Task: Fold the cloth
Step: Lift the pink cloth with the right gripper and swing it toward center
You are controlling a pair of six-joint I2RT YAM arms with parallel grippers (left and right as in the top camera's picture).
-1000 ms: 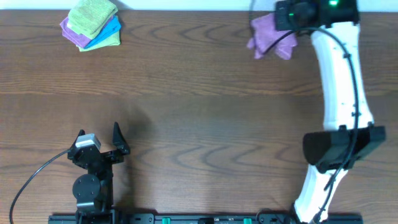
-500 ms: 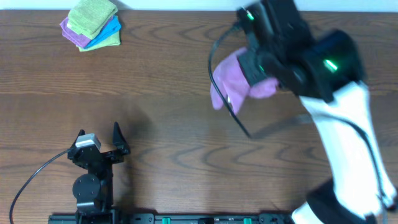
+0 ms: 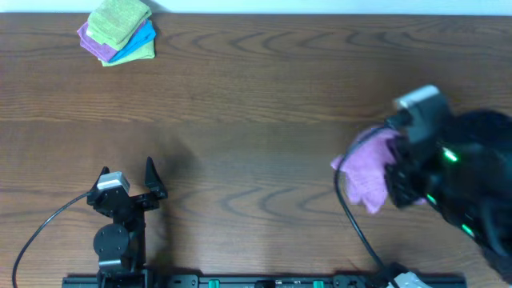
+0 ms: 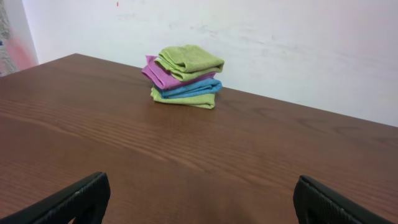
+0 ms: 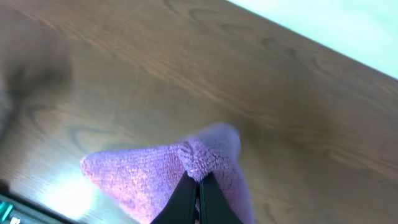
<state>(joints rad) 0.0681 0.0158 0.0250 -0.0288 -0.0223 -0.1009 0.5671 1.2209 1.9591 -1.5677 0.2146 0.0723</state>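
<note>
The lilac cloth point(image 3: 370, 166) hangs bunched over the right part of the table, pinched by my right gripper point(image 3: 398, 170). In the right wrist view its two fingers press together on a fold of the cloth point(image 5: 155, 174), right gripper point(image 5: 198, 179) shut on it, with the cloth lifted above the wood. My left gripper point(image 3: 128, 182) rests at the front left, far from the cloth. Its jaws stand wide apart in the left wrist view, left gripper point(image 4: 199, 202) open with only bare table between them.
A stack of folded cloths, lime-green, bright blue and purple point(image 3: 118, 32), sits at the back left corner; the same folded stack point(image 4: 185, 76) shows ahead of the left gripper near the white wall. The right arm point(image 3: 464, 192) looms large and blurred over the right front.
The right arm has carried the cloth from the back right edge toward the front right, rising closer to the camera. The left arm has stayed still.
</note>
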